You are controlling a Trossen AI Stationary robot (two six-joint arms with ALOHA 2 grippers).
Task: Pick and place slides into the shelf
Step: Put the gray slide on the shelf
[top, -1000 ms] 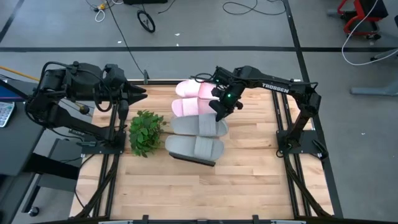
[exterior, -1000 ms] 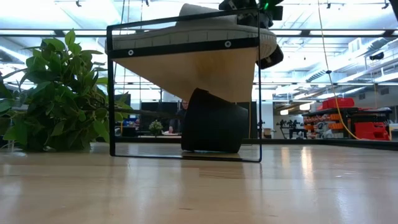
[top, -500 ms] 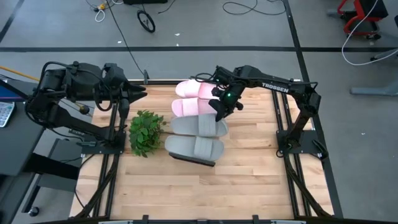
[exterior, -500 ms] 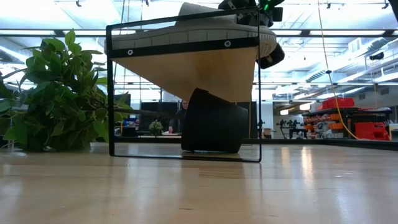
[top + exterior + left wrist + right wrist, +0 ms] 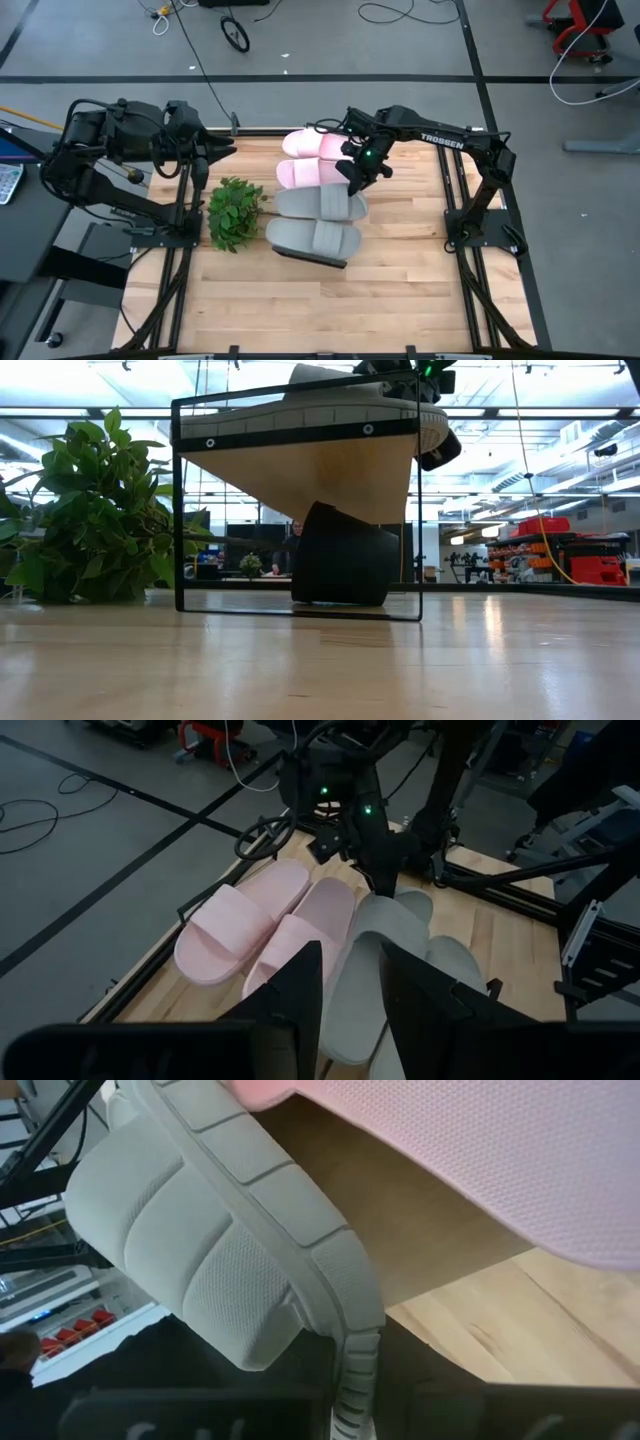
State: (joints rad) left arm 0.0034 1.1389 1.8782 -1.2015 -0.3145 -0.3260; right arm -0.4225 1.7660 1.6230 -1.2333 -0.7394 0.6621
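Right gripper seemingly gripping grey slide beside pink slides.

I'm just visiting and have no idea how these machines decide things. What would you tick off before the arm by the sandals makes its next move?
1. All four slides on the shelf: ok; two pink, two grey lie in a row.
2. Right gripper at the grey slide: ok, at its end.
3. Right gripper's grip: ok, closed on the grey slide.
4. Plant apart from the slides: ok, beside them.
5. Left gripper out of the way: ok, at the table's far-left corner.
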